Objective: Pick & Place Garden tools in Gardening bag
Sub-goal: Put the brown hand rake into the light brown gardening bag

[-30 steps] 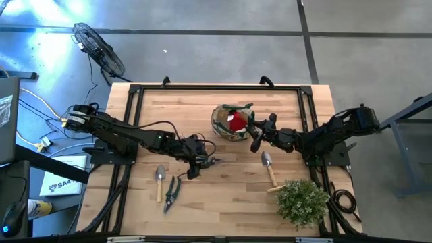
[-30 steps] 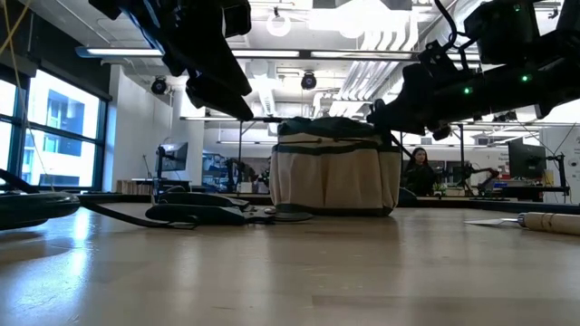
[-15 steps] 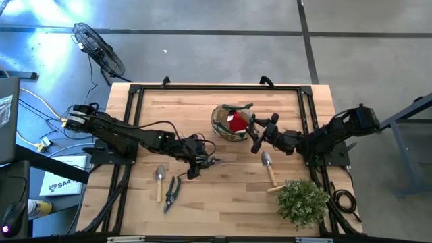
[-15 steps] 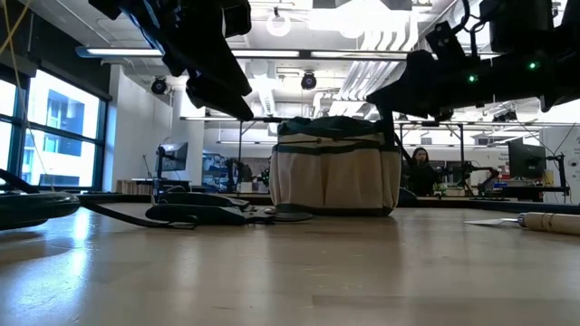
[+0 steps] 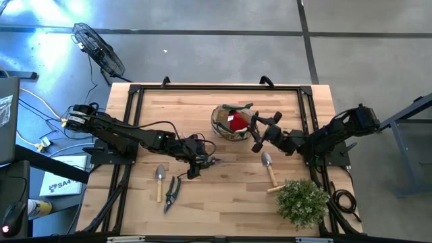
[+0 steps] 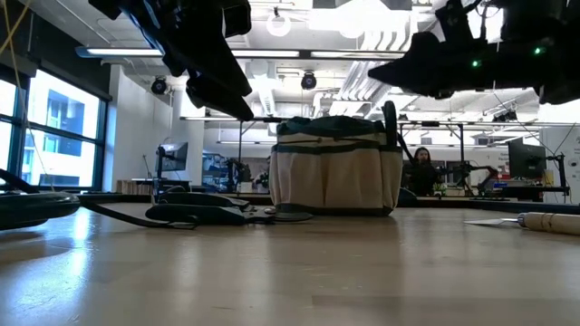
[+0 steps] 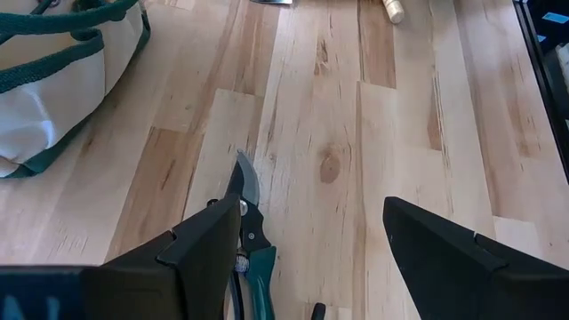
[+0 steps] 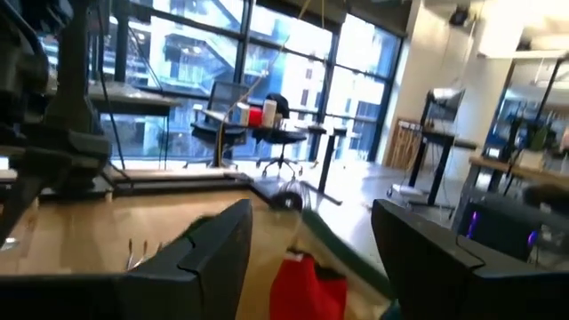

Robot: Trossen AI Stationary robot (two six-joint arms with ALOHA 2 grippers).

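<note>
Since a second ago the right gripper [image 5: 254,131] has lifted and drawn back from the bag [image 5: 229,123], fingers apart and empty (red glove [image 5: 236,121] lies inside). Left gripper [image 5: 200,164] hangs wide open over shears [image 7: 248,233], not gripping. Two trowels [image 5: 160,181] [image 5: 269,167] and other shears [image 5: 171,193] lie on the table [image 5: 229,196].

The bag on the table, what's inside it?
From above, a red glove shows in the bag, with dark handles poking out. Anything beneath the glove is covered.
</note>
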